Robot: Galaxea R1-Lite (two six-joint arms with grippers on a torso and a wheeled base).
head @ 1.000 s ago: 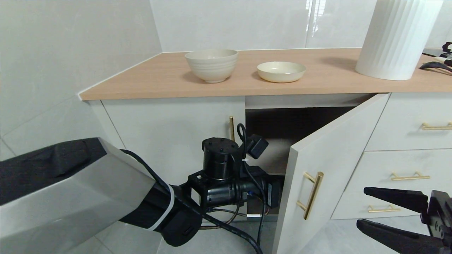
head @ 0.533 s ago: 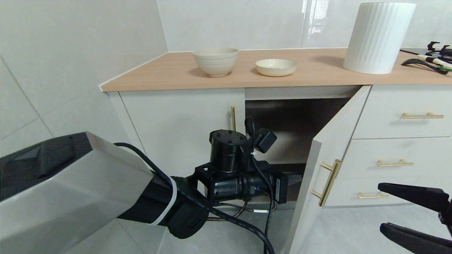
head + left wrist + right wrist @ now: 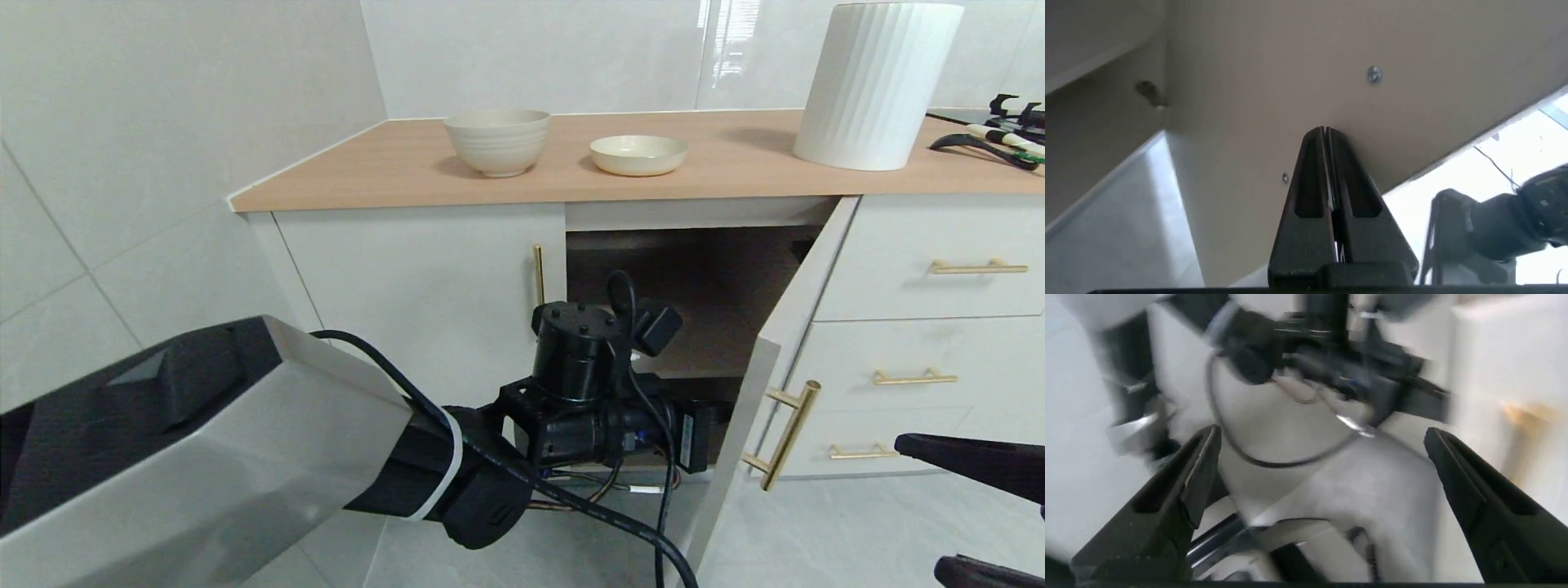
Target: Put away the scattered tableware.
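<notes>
A deep cream bowl [image 3: 497, 141] and a shallow cream dish [image 3: 638, 154] stand side by side on the wooden countertop [image 3: 392, 175]. Below them a cabinet door [image 3: 759, 392] with a gold handle [image 3: 788, 434] stands swung out. My left arm reaches low into the opening, its wrist [image 3: 604, 425] just behind the door. My left gripper [image 3: 1325, 135] is shut with nothing in it, its tips against the door's inner panel [image 3: 1249, 73]. My right gripper [image 3: 980, 514] hangs open and empty at the lower right, in front of the drawers. In the right wrist view the right gripper [image 3: 1323, 465] faces the left arm.
A tall white ribbed container [image 3: 878, 86] stands on the countertop to the right. Dark utensils [image 3: 992, 139] lie at its far right edge. Drawers with gold handles [image 3: 976, 267] fill the cabinet front on the right. A tiled wall closes the left side.
The camera pulled back, then held. The cabinet door has swung further open while my left arm shifted right behind it. My right gripper sits lower in the view.
</notes>
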